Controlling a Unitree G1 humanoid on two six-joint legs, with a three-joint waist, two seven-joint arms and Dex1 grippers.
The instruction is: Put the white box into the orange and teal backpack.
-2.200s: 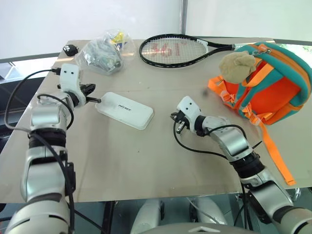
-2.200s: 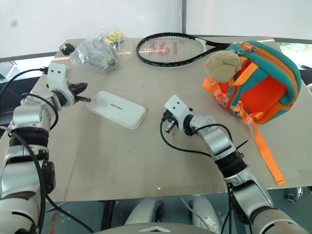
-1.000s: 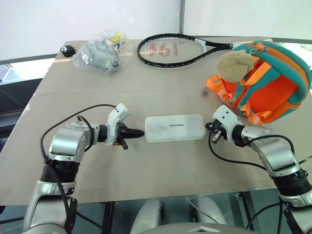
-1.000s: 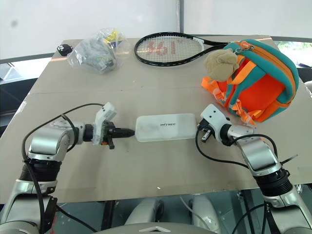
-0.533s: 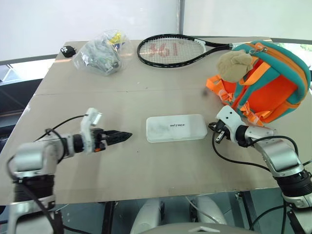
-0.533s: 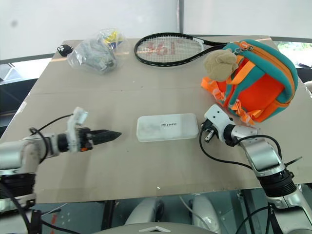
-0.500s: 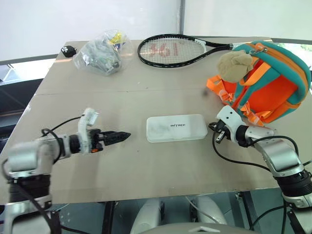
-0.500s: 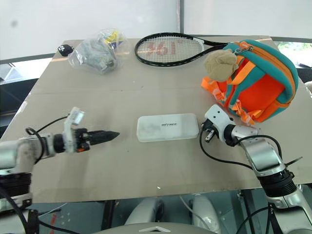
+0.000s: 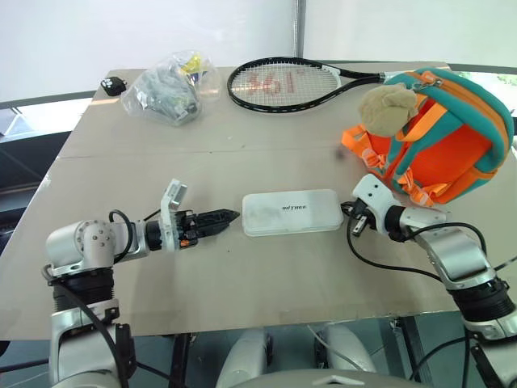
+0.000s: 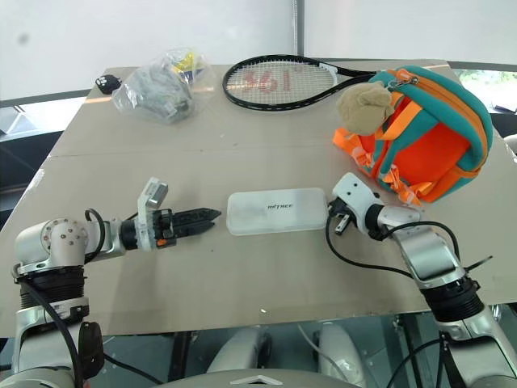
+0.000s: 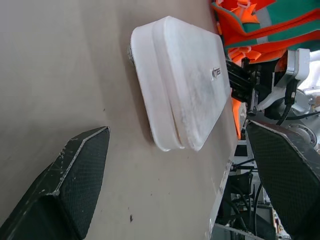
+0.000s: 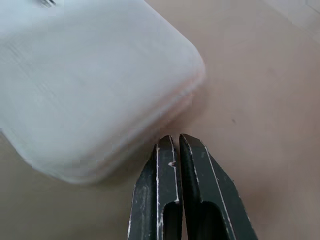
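Left tool (image 9: 229, 216) is reaching in from the robot's left with its two black fingers (image 11: 75, 180) spread apart, tips aimed at the near short end of the white box (image 9: 292, 212) and stopping just short of it. Right tool (image 12: 175, 142) is sitting at the box's opposite short end with its fingers pressed together and gripping nothing, the tips just beside the box's rounded corner; whether they are touching it I cannot tell.

White box is lying flat on the tan worktop (image 9: 242, 153), roughly at the middle, between the two tools. It is showing as a slim white rectangular case with rounded corners, a seam running round its edge like a lid on a base, and a small line of dark lettering on the top face. Its long axis is running left to right across the worktop, one short end facing each tool, with only a slight tilt.

Orange and teal backpack (image 9: 452, 137) is resting on the worktop's right side, beyond the right tool and apart from the box. It is leaning with its orange body and teal trim upward, orange straps trailing toward the near edge, and a tan plush toy (image 9: 386, 107) sitting against its left upper side.

Farther back, a black tennis racket (image 9: 283, 82) and a clear plastic bag (image 9: 168, 85) of grey items are lying near the far edge.
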